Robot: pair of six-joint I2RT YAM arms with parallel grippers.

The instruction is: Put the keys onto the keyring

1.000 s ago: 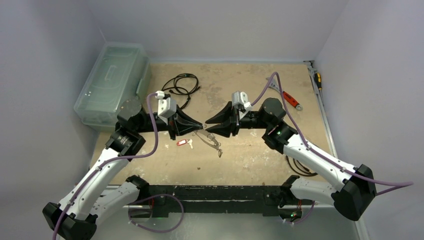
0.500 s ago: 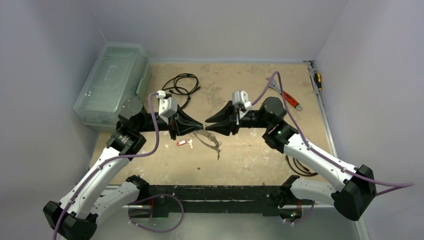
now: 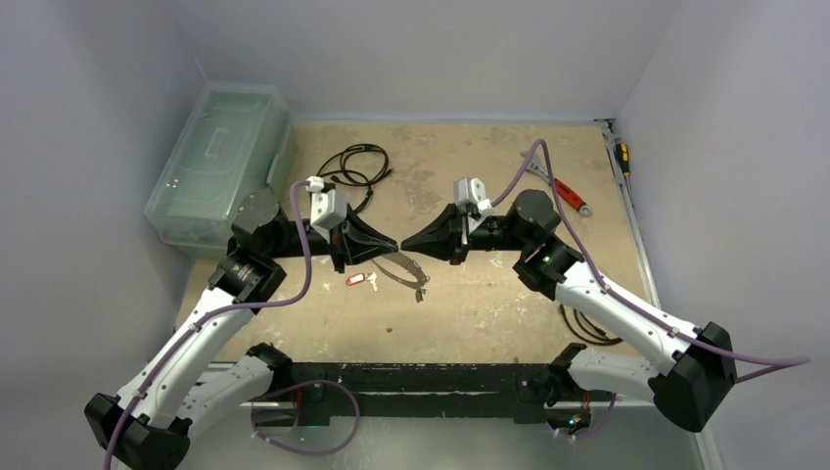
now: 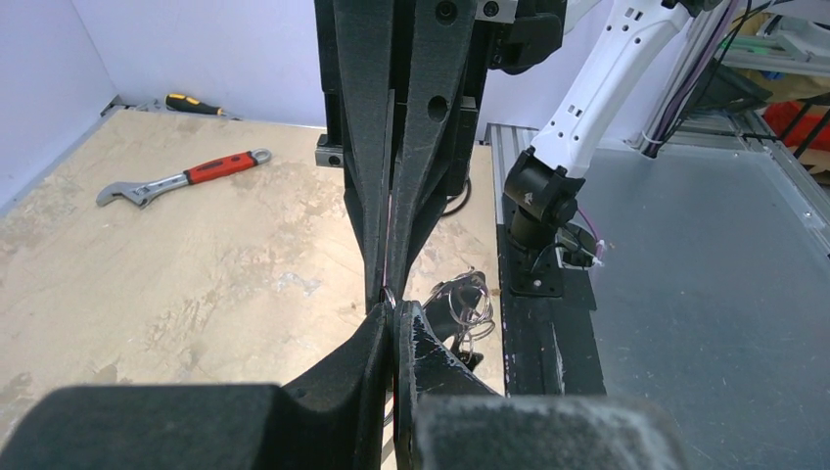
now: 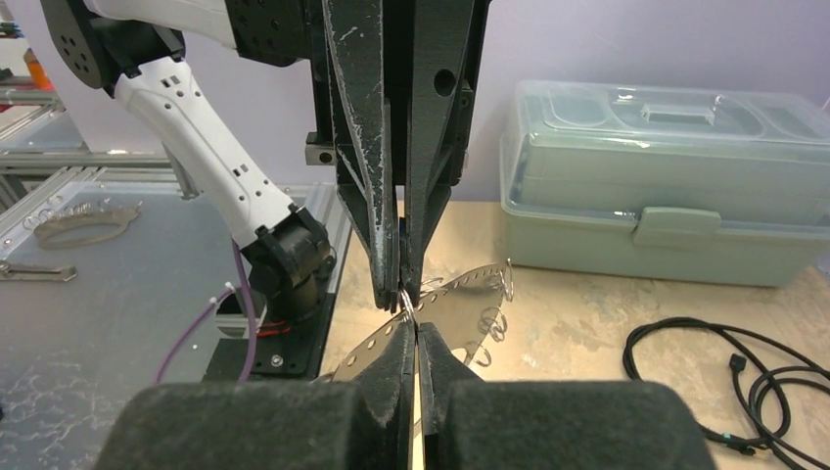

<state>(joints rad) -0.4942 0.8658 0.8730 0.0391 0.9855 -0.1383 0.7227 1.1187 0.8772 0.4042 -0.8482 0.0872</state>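
Note:
The keyring (image 3: 409, 271) is a thin grey metal loop with small rings along it, hanging well above the table between the two grippers. My left gripper (image 3: 391, 245) and my right gripper (image 3: 406, 243) meet tip to tip, both shut on a small ring at the keyring's top. The left wrist view shows my left gripper (image 4: 393, 308) pinching that ring, with the loop's rings (image 4: 465, 304) behind it. The right wrist view shows my right gripper (image 5: 411, 328) shut on it, with the perforated band (image 5: 460, 294) beyond. The key with the red tag (image 3: 355, 280) and a small silver key (image 3: 372, 282) lie on the table below the left gripper.
A clear plastic toolbox (image 3: 220, 162) stands at the far left. A coiled black cable (image 3: 354, 166) lies behind the left gripper. A red-handled wrench (image 3: 563, 191) and a screwdriver (image 3: 622, 157) lie at the back right. Another cable (image 3: 587, 328) lies by the right arm.
My right gripper was open a second ago; it has closed on the keyring at the left gripper's tip. The keyring's lower end has risen and swung slightly left.

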